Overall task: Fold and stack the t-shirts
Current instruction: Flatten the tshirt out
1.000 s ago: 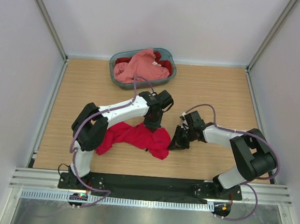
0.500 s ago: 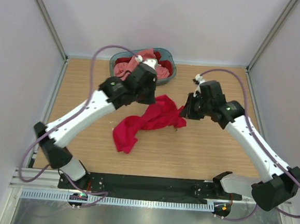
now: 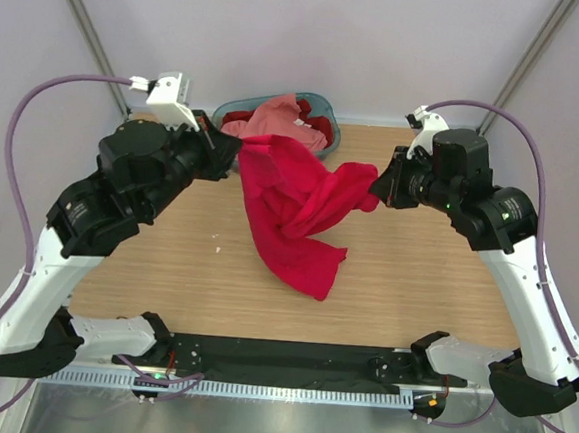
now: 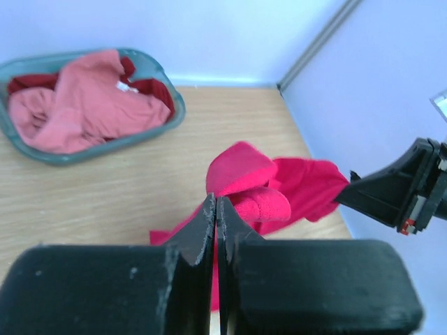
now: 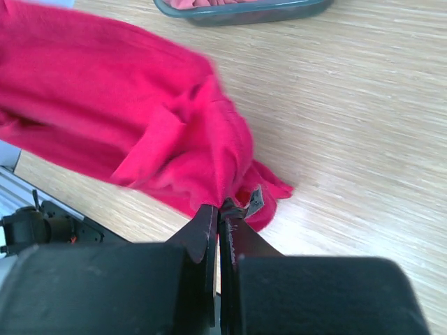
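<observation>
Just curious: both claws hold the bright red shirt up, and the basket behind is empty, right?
Not empty: the top view shows the basket holding a pink shirt and a darker red shirt. The left claw and right claw do hold the bright red shirt up.

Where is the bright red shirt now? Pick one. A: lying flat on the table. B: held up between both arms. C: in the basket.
B: the bright red shirt hangs stretched between the left fingers and the right fingers, both shut on it.
</observation>
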Robot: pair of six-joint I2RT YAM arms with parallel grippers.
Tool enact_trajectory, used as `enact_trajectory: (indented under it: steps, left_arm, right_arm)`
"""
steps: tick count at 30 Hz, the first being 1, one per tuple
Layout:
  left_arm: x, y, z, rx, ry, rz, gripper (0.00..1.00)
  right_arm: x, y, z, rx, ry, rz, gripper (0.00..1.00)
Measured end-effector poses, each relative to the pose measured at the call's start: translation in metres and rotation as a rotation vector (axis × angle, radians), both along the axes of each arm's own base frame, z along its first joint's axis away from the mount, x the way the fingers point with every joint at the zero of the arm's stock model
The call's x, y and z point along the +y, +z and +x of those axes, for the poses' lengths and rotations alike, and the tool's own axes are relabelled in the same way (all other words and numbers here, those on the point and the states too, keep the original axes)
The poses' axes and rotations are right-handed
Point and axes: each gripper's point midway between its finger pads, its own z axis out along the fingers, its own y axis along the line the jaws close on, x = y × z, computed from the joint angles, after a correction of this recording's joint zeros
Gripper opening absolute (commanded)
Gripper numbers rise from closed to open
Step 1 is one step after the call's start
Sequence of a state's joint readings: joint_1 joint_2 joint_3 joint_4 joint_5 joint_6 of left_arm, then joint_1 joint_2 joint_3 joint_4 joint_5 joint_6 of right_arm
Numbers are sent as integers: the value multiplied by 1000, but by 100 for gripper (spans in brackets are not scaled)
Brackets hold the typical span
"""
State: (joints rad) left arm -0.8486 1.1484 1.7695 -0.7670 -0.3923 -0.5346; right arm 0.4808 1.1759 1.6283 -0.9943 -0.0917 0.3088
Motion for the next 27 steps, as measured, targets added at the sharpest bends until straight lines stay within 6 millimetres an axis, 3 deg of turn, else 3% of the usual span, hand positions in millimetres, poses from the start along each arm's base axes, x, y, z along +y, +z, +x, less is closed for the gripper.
enact_trajectory:
  steps: [10,19,21,23,27]
  left_arm:
    - [65,64,-21,-164,144,-55,0]
    - [96,80,-34,-215,211,-75,0]
    - [95,70,-33,-201,209,-69,0]
    - [90,47,-30,-160,205,-45,0]
    - [73,-30,-18,-12,204,56,0]
  right_arm:
    - [-11,-8,-1,11,-24,-63,1]
    - [-14,-39,10,63,-80,-97,4]
    - [-13,-58,9,103,-89,-99,7]
    - [-14,-85,2,161,-90,-107,6]
    - [-24,-150,-26,320,-95,-160,1]
